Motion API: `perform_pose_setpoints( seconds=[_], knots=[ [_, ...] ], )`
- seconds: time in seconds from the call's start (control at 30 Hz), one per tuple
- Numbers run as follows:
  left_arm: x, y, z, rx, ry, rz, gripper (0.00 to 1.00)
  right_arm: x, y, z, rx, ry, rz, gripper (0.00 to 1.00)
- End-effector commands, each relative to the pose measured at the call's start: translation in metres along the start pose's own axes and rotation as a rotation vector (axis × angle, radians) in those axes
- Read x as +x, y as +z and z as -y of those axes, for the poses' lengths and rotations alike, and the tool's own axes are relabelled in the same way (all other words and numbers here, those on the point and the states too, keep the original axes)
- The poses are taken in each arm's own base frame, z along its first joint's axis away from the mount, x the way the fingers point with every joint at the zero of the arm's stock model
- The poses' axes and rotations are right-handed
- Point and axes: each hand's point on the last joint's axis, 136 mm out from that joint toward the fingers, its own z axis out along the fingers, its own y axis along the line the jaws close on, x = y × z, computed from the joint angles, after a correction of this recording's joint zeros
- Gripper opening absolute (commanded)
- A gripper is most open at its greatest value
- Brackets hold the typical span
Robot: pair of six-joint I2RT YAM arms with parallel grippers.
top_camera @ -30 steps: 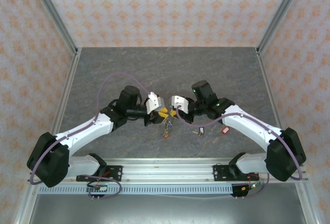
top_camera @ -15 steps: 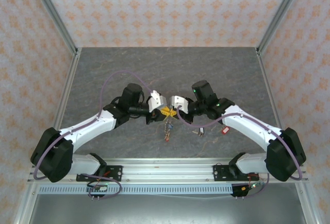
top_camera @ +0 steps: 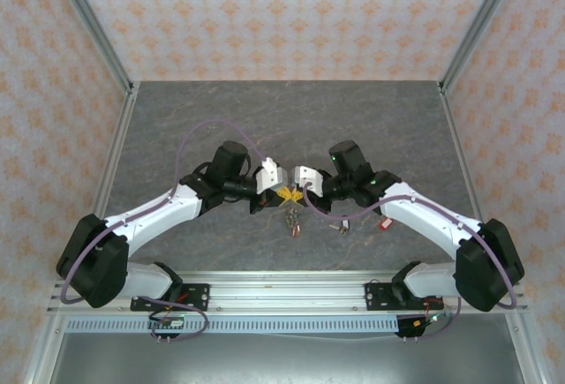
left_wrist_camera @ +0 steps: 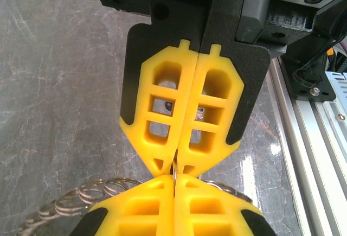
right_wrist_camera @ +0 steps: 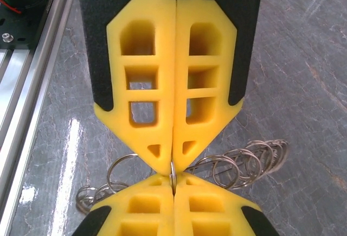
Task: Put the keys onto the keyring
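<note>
At the middle of the table (top_camera: 221,119), the left gripper (top_camera: 280,192) has just closed and moved in to meet the right gripper (top_camera: 295,192) tip to tip. Both finger pairs are pressed together on what looks like a thin strand of the keyring (right_wrist_camera: 244,164). A cluster of keys (top_camera: 291,219) sits just below, and a red key (top_camera: 385,222) lies apart. The ring now seems braced from both sides for threading.

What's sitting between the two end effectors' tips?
A thin wire loop, apparently of the keyring, nipped where the left end effector and right end effector meet tip to tip; the right wrist view shows it.
</note>
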Motion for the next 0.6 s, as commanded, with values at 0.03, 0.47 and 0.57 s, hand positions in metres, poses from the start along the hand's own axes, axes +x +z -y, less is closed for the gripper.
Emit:
perform_pose_setpoints(
  seconds=[0.03, 0.47, 0.57],
  knots=[
    [-0.009, -0.001, -0.001, -0.010, 0.015, 0.036, 0.00, -0.008, -0.006, 0.004, 0.050, -0.031, 0.038, 0.09],
    [-0.015, 0.000, 0.001, 0.002, 0.004, 0.082, 0.00, -0.003, -0.004, 0.008, 0.129, -0.015, 0.106, 0.13],
    [-0.013, 0.001, 0.002, 0.016, 0.001, 0.073, 0.00, -0.005, -0.004, 0.012, 0.153, -0.019, 0.127, 0.14]
  ],
)
